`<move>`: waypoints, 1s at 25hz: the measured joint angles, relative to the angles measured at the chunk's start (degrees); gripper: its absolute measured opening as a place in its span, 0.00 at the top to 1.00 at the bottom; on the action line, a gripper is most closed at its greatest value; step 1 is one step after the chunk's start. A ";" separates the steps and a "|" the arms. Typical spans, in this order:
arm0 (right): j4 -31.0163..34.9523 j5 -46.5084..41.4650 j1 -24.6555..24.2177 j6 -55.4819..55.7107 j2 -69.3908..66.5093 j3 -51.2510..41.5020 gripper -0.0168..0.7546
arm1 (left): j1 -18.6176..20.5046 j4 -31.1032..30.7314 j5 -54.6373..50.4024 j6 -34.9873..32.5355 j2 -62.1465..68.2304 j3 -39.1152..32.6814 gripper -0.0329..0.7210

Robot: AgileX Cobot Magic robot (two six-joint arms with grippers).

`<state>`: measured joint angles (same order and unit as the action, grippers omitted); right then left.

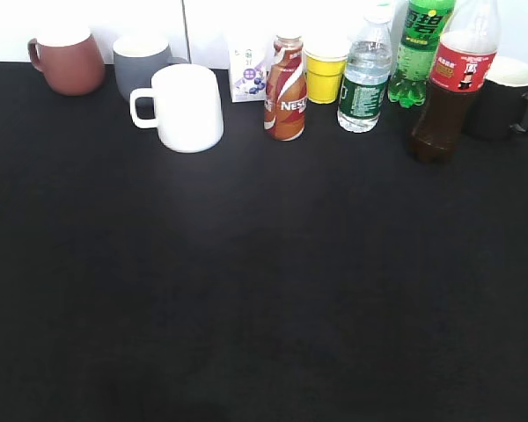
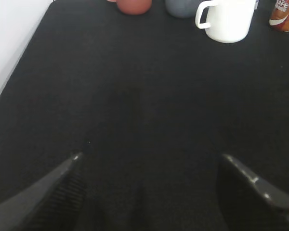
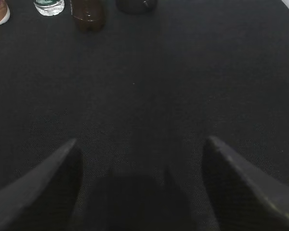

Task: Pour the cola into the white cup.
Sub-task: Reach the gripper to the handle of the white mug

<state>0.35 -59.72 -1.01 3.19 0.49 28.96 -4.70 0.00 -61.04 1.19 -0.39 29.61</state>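
Observation:
The cola (image 1: pixel 449 83), a tall clear bottle of dark liquid with a red label, stands upright at the back right of the black table; its base shows in the right wrist view (image 3: pixel 88 14). The white cup (image 1: pixel 187 107), handle to the left, stands upright at the back left and shows in the left wrist view (image 2: pixel 227 19). My left gripper (image 2: pixel 149 161) is open and empty over bare table, well short of the cup. My right gripper (image 3: pixel 140 147) is open and empty, well short of the cola. Neither arm shows in the exterior view.
Along the back stand a reddish-brown mug (image 1: pixel 66 61), a grey mug (image 1: pixel 141 61), a small carton (image 1: pixel 249 75), a brown Nestle bottle (image 1: pixel 286 88), a yellow cup (image 1: pixel 326 75), a water bottle (image 1: pixel 365 75), a green soda bottle (image 1: pixel 420 48) and a black mug (image 1: pixel 506 97).

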 joint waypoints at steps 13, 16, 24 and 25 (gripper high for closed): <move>0.00 0.00 0.00 0.00 0.00 0.00 0.22 | 0.00 0.00 19.89 0.00 0.97 1.42 0.30; 0.00 0.00 0.00 0.00 0.00 0.00 0.22 | 0.00 -0.59 36.53 0.00 11.51 1.52 0.30; 0.00 0.00 0.00 0.00 0.00 0.00 0.22 | -2.58 -0.98 82.82 0.00 59.28 -0.35 0.37; 0.00 0.00 0.00 0.00 0.00 0.00 0.22 | -3.79 -0.98 86.49 0.00 65.03 -0.35 0.37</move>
<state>0.35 -59.72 -1.01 3.19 0.49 28.96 -8.49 -0.98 25.46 1.19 64.63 29.25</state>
